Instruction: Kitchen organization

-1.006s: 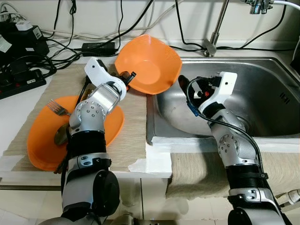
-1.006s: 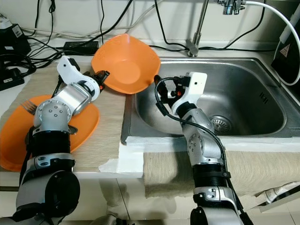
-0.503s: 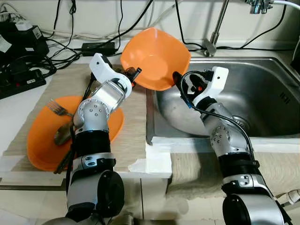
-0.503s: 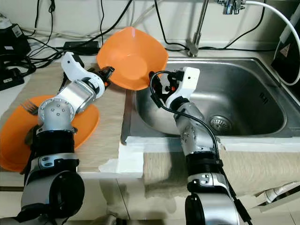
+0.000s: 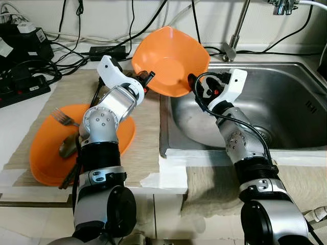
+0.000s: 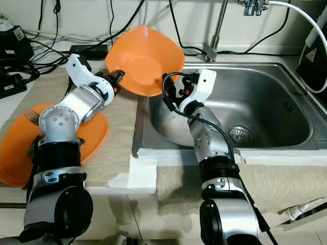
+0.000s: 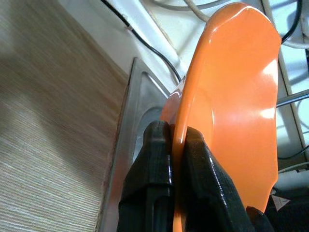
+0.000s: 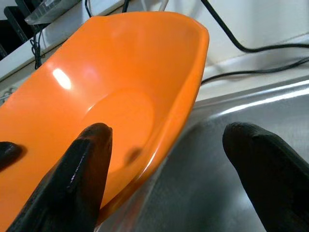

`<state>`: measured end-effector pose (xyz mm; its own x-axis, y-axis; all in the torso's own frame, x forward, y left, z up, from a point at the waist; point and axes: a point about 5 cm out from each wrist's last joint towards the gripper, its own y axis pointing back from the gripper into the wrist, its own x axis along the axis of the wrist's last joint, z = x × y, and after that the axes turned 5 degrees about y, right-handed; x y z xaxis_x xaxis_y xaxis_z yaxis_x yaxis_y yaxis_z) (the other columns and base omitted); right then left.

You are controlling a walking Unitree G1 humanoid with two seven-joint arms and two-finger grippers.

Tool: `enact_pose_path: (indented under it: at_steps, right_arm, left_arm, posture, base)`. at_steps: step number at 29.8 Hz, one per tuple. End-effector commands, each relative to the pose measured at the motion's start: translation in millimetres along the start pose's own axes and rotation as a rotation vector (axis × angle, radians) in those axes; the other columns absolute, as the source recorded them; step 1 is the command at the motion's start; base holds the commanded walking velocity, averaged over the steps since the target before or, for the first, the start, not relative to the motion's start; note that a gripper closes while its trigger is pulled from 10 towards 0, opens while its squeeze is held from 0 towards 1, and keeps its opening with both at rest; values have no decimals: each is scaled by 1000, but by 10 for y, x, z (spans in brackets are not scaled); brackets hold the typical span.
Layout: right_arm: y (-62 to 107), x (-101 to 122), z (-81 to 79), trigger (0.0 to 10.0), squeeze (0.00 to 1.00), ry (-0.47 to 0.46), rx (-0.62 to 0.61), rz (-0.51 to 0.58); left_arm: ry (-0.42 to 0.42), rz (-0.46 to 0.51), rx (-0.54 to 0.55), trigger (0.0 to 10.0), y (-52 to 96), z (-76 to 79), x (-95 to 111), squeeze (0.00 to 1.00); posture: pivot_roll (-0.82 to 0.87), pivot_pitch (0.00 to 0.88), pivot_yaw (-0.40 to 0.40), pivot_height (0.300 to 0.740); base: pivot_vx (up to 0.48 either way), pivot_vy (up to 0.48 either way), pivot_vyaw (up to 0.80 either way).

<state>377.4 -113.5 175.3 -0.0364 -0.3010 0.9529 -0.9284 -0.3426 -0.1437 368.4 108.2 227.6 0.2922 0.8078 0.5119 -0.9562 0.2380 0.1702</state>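
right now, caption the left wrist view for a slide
Left gripper fingers clamp the orange bowl rim beside the sink.

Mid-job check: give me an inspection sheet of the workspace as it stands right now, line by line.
Surface: beige mat on a white counter, beside a steel sink.
Job's things: orange bowl held tilted above the sink's left edge; orange plate on the mat with a fork and a spoon on it.
Clutter: black boxes and adapters among tangled cables at the counter's back left.
Grippers: left gripper shut on the orange bowl's rim; right gripper open, its fingers either side of the bowl's opposite rim, over the sink.
Cables: black cables and a power strip behind the mat.
Surroundings: faucet behind the sink; drain in the basin.
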Motion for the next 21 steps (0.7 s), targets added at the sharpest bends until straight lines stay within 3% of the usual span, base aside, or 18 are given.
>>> enact_pose_path:
  at_steps: [1,4,5,6,7,21]
  right_arm:
    - [-12,-24,20,10000,0,21,-19,-28]
    - [-20,-38,25,10000,0,34,-18,-33]
    - [-20,-45,32,2078,0,42,-22,-38]
    - [-20,-45,32,2078,0,42,-22,-38]
    - [-21,-57,37,0,0,49,-24,-45]
    - [-22,-145,-5,0,0,-5,-22,-71]
  left_arm:
    - [-6,-1,-93,0,36,235,-7,0]
    - [-10,-3,-93,0,36,228,-13,0]
    - [-13,-5,-93,0,36,224,-15,0]
    - [-13,-5,-93,0,36,224,-15,0]
    - [-17,-6,-93,0,34,222,-17,0]
    - [3,-19,-143,0,74,332,-38,0]
  posture:
    - [16,0,23,740]
    - [13,0,22,740]
    - [12,0,22,740]
    - [12,0,22,740]
    - [12,0,22,740]
    - [11,0,18,740]
  base:
    - [0,0,0]
    - [0,0,0]
    - [0,0,0]
    - [0,0,0]
    - [0,0,0]
    - [0,0,0]
